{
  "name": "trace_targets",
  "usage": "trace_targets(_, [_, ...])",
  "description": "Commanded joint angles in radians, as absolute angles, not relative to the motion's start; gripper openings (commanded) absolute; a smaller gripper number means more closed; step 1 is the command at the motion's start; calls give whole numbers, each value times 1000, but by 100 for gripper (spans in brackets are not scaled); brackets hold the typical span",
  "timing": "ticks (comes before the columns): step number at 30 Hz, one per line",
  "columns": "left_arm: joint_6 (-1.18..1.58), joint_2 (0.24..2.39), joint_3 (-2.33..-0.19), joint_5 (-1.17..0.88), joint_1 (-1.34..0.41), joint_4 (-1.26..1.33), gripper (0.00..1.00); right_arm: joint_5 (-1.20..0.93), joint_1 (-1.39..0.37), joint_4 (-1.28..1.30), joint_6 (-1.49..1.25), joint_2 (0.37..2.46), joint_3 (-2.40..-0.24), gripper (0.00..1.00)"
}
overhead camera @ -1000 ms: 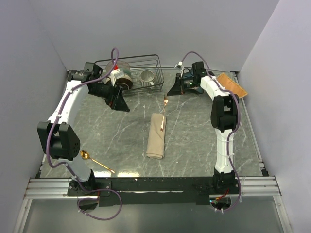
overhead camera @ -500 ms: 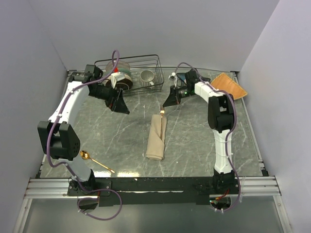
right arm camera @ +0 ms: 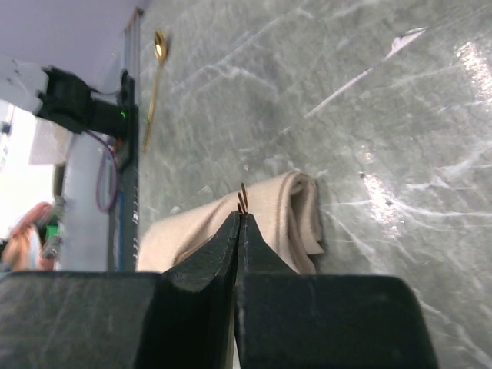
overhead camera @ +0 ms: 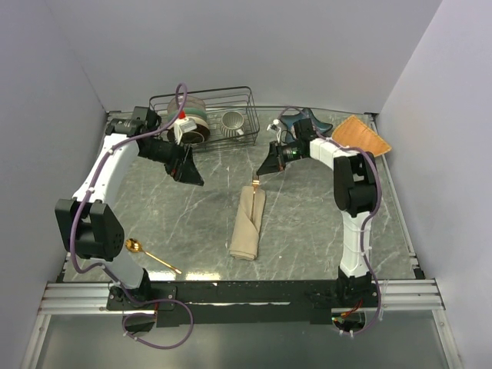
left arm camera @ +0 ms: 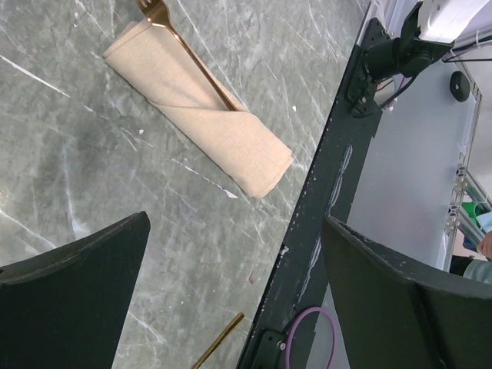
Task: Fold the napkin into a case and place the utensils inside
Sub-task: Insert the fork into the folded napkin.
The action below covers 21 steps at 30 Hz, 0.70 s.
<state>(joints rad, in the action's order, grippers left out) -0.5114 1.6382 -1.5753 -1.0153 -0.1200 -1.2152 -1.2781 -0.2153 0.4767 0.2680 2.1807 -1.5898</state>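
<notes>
The napkin lies folded as a long beige case [overhead camera: 247, 223] in the middle of the table. The gold fork [overhead camera: 252, 185] has its handle tucked into the diagonal pocket, as the left wrist view shows with the fork [left arm camera: 184, 54] on the case [left arm camera: 200, 108]. My right gripper [overhead camera: 260, 174] is shut on the fork's head at the case's far end; the tines [right arm camera: 243, 198] poke out past the closed jaws of the right gripper [right arm camera: 240, 219]. The gold spoon [overhead camera: 151, 254] lies at the near left. My left gripper [overhead camera: 192, 174] hangs open and empty at the back left.
A wire basket [overhead camera: 201, 96] at the back holds bowls [overhead camera: 192, 115] and a ribbed mug [overhead camera: 233, 123]. An orange woven mat [overhead camera: 365, 134] lies in the back right corner. The black rail [left arm camera: 338, 154] runs along the table's near edge.
My right gripper has come toward the near left with the fork, sliding it deeper into the case. The left arm has shifted only slightly.
</notes>
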Motion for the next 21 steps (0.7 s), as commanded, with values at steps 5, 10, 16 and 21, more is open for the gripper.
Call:
trace_targets(5, [-531,1588,-1551,-1040,-115,-1223,99,-1324,-212,112,-45,2059,-1456,0])
trace_targets(10, [-535,1583,-1539,-1039,-115,-1223,99,-1315,-213,242,86,2063,-1445,0])
trace_targets(16, [-543,1591,-1542,-1040,-115,-1229,99,-1308,-215,294,144,2048,-1398,0])
trace_targets(21, [-537,1592,-1537,-1046,-115,-1220,99,-1310,-218,296,160,2020,-1327,0])
